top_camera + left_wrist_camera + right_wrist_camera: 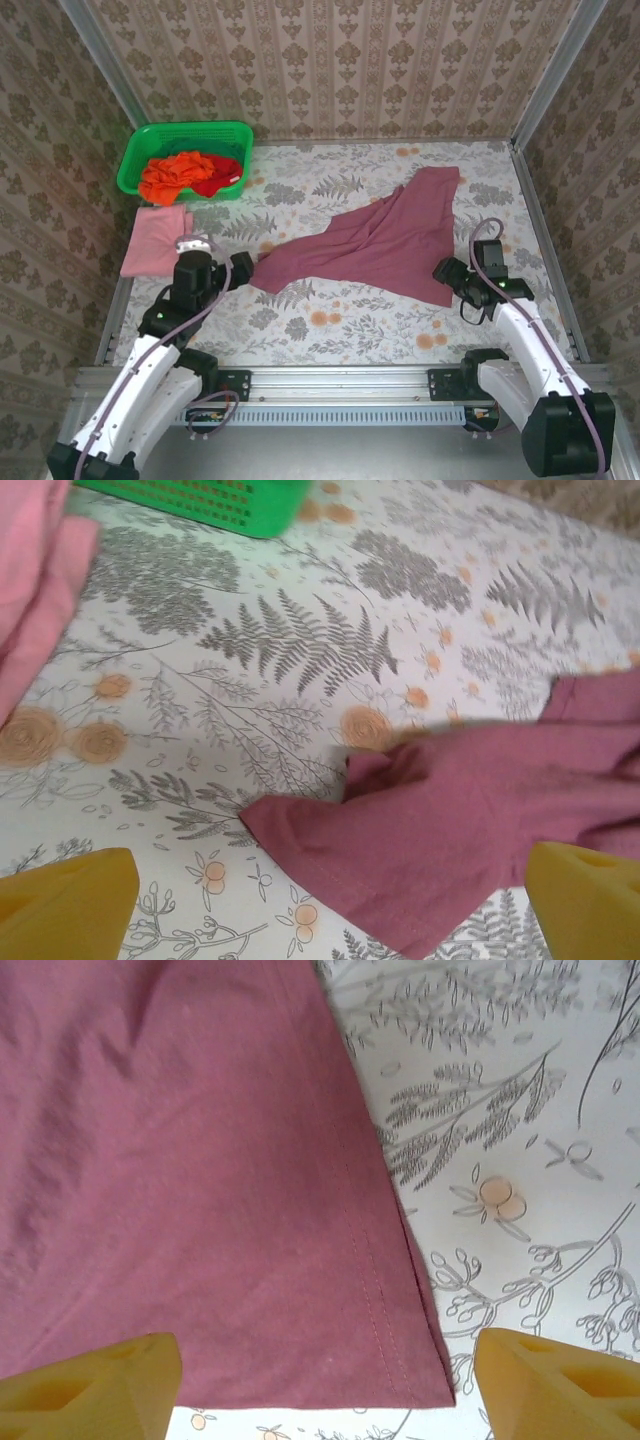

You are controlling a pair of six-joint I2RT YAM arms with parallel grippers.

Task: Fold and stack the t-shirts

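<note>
A large dusty maroon t-shirt (380,240) lies crumpled across the middle of the table, stretched from far right to near left. My left gripper (243,266) is open at the shirt's left tip. In the left wrist view that maroon corner (440,840) rests flat on the table between my wide-apart yellow fingers (65,905). My right gripper (450,272) is open over the shirt's near right corner. The hemmed corner (250,1210) lies flat below my right gripper (325,1390), not pinched. A light pink t-shirt (155,240) lies folded at the left. Orange (172,175) and red (222,180) t-shirts sit in the basket.
A green plastic basket (185,135) stands at the far left corner, and its edge (200,500) shows at the top of the left wrist view. The folded pink shirt (30,580) lies just left of my left gripper. Patterned walls close the table on three sides.
</note>
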